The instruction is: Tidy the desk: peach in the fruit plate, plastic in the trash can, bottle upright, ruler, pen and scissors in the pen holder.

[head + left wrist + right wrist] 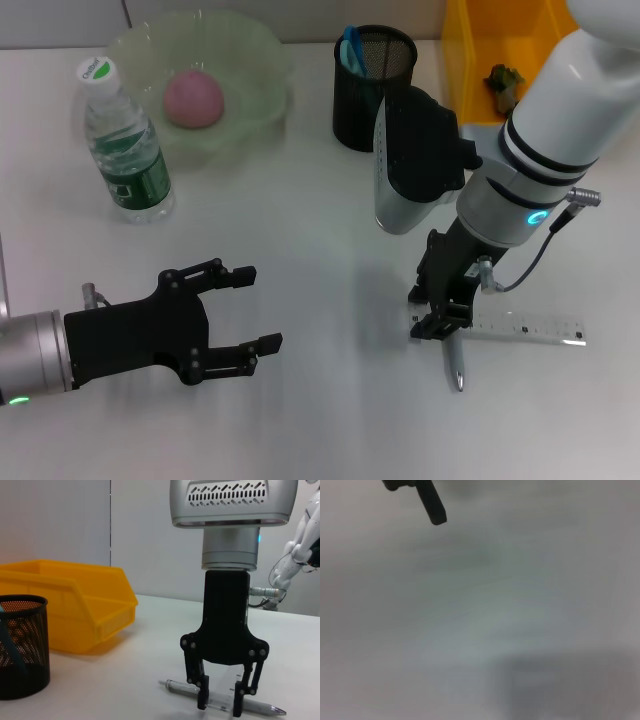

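Note:
The silver pen [456, 362] lies on the white desk [320, 250] with the clear ruler [525, 328] crossing just behind it. My right gripper [432, 318] points straight down over where they meet. In the left wrist view its fingers [202, 696] stand apart with their tips at the desk, against the pen [175, 686], gripping nothing. My left gripper [248, 312] hangs open at the near left. The peach [193, 98] sits in the fruit plate [255, 60]. Beside the plate the bottle [125, 145] stands upright. The scissors [352, 48] stick out of the pen holder [372, 90].
The yellow trash can [470, 60] stands at the back right with a crumpled greenish piece [503, 82] inside. In the left wrist view the pen holder [22, 650] and the trash can [75, 610] stand to the left of the right gripper.

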Motion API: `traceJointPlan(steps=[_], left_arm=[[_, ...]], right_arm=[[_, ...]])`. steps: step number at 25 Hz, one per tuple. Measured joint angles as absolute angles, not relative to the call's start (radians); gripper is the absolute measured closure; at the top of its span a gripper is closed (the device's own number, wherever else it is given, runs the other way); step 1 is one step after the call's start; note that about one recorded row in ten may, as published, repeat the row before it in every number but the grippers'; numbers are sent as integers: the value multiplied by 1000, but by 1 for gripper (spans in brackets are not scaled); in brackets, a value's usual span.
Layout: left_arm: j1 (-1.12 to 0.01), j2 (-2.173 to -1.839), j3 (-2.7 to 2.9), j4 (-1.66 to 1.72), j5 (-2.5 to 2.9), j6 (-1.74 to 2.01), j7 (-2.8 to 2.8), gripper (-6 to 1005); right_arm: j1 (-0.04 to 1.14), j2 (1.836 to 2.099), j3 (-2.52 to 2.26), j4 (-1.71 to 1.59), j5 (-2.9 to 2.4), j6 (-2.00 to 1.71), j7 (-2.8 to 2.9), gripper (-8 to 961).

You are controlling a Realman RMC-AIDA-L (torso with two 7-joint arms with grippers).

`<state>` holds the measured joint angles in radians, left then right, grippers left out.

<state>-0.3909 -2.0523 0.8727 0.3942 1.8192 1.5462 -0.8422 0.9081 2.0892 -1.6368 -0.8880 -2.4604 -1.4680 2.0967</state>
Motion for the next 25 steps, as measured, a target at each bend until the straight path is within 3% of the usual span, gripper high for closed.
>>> traceJointPlan(steps=[8, 25], left_arm=[[-393, -2052, 873, 395, 1817, 1546, -847, 178], [-398, -2056, 873, 400, 1814, 1535, -857, 178]], right_arm=[[908, 2089, -1637, -887, -2462, -1468, 2092, 567], [908, 2088, -1626, -903, -2460, -1486, 2088, 568]])
